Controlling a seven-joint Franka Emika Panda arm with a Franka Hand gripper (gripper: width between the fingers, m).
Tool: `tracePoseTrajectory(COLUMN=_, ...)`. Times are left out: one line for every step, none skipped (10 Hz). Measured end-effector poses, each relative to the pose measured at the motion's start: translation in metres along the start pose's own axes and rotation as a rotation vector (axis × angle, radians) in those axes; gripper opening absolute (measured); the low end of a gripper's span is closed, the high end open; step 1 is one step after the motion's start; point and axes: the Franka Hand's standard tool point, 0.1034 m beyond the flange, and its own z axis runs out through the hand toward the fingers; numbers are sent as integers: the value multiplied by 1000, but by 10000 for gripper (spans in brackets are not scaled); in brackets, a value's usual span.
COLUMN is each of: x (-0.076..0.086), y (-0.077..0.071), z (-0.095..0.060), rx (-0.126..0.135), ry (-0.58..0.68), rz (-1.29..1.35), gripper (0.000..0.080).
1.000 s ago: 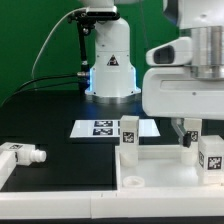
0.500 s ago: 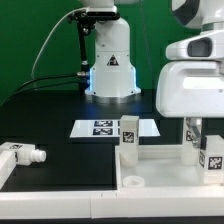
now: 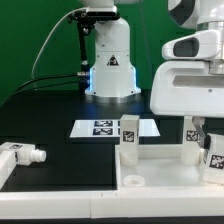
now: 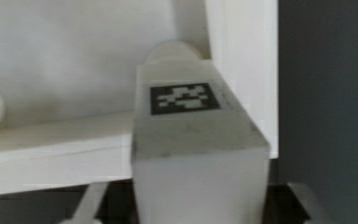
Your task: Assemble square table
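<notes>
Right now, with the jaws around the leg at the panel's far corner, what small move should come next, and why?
Probably begin turning the leg. In the wrist view the leg stands upright in the corner of the square panel, between the jaws; they already pinch it.

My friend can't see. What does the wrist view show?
A white table leg with a small black-and-white tag fills the middle, standing over the white square tabletop. The end effector fingers sit on both sides of the leg.
</notes>
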Motion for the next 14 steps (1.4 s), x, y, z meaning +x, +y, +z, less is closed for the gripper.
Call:
tracePoseTrajectory(x=0, y=2, z=0, rx=-10, ry=3, rz=144, gripper=292)
tracePoseTrajectory(x=1, y=4, z=0, rx=-20, ry=5, rz=256, gripper=292)
tracePoseTrajectory(x=1, y=7, z=0, rx=-19, ry=0, rz=390, gripper=292)
tracePoseTrajectory(x=-1, y=10, z=1, rx=-12, ry=-22, rz=595, gripper=292)
tracePoseTrajectory(x=-3, y=11, z=1, rx=-13, ry=-48, rz=797, gripper=292)
tracePoseTrajectory(x=-4, y=11, z=0, rx=-21, ry=-76, rz=952, gripper=292)
tracePoseTrajectory(x=-3, y=13, z=2, rx=-18, ry=-66, rz=968, gripper=292)
tracePoseTrajectory(x=-3, y=14, z=2, rx=-22, ry=-67, rz=1030, gripper=292)
tracePoseTrajectory(x=-3, y=15, z=2, rx=-23, ry=-70, rz=1080, gripper=292)
tracePoseTrajectory(x=-3, y=16, z=2, rx=-25, ry=-72, rz=1154, gripper=292)
tracePoseTrajectory(x=-4, y=18, z=2, rx=-14, ry=-88, rz=1309, gripper=292)
tracePoseTrajectory(x=-4, y=19, z=3, rx=-9, ry=-96, rz=1377, gripper=292)
tracePoseTrajectory(x=-6, y=19, z=3, rx=2, ry=-86, rz=1367, gripper=292)
tracePoseTrajectory(x=-6, y=19, z=3, rx=1, ry=-85, rz=1366, gripper=389)
